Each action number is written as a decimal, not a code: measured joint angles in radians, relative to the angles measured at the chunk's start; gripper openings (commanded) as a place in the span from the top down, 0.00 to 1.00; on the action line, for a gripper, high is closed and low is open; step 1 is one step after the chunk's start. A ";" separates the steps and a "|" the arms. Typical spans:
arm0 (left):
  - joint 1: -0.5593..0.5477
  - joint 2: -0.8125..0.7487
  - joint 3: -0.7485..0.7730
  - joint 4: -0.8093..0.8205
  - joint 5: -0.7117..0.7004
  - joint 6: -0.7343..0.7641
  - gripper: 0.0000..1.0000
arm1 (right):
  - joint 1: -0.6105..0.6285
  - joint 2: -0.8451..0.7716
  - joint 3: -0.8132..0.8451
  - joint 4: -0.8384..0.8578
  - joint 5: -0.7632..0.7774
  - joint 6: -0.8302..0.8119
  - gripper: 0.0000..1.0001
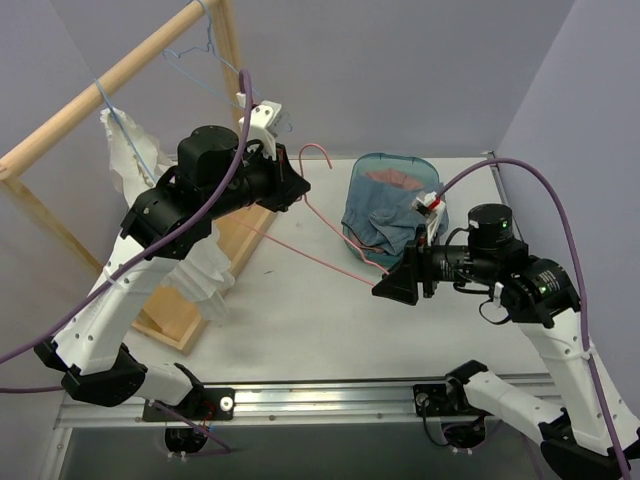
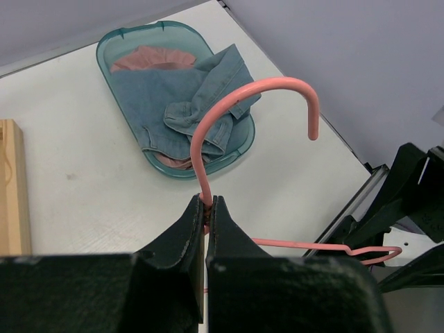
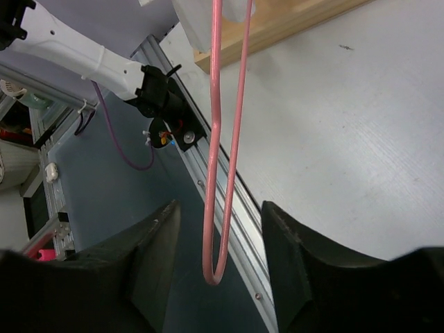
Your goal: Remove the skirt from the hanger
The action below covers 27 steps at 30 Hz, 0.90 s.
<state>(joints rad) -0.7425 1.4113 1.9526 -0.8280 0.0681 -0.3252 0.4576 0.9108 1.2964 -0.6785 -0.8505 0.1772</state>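
Observation:
A bare pink wire hanger (image 1: 316, 146) spans between my two grippers above the table. My left gripper (image 1: 295, 188) is shut on its neck just below the hook, as the left wrist view shows (image 2: 207, 201), with the hook (image 2: 257, 84) curving above the fingers. My right gripper (image 1: 390, 288) is open, its jaws standing either side of the hanger's end bend (image 3: 210, 208) without touching it. The blue denim skirt (image 1: 385, 215) lies crumpled in the teal basket (image 1: 395, 158), off the hanger; it also shows in the left wrist view (image 2: 187, 90).
A wooden rack (image 1: 110, 80) stands at the left with a white garment (image 1: 125, 160) and a blue wire hanger (image 1: 200, 60) on its rail. A pink cloth (image 1: 395, 178) lies in the basket under the skirt. A metal rail (image 1: 330, 395) runs along the table's near edge.

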 measured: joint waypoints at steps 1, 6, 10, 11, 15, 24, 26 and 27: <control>0.000 0.006 0.011 -0.001 0.001 -0.002 0.98 | 0.014 0.003 -0.006 0.001 0.018 0.000 0.66; 0.000 0.029 0.035 -0.004 0.012 -0.005 0.98 | 0.100 0.016 -0.014 0.001 0.100 0.002 1.00; 0.002 0.030 0.036 -0.012 0.015 -0.005 0.77 | 0.132 0.008 -0.015 0.005 0.171 0.005 1.00; 0.003 0.030 0.036 -0.011 0.015 -0.003 0.67 | 0.134 0.002 -0.016 0.009 0.185 0.006 1.00; 0.005 0.026 0.032 -0.013 0.021 -0.009 0.23 | 0.134 -0.037 -0.018 0.034 0.228 0.017 1.00; 0.008 -0.042 -0.016 -0.002 0.016 -0.029 0.06 | 0.134 -0.087 -0.018 0.079 0.284 0.050 1.00; 0.010 -0.069 -0.031 0.007 0.007 -0.029 0.06 | 0.134 -0.080 -0.018 0.079 0.294 0.054 1.00; 0.010 -0.084 -0.037 0.010 0.001 -0.029 0.06 | 0.134 -0.075 -0.018 0.079 0.297 0.055 1.00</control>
<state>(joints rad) -0.7322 1.3277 1.9160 -0.8185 0.0689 -0.3542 0.5919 0.8356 1.2785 -0.5995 -0.5533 0.2321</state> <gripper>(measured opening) 0.940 0.021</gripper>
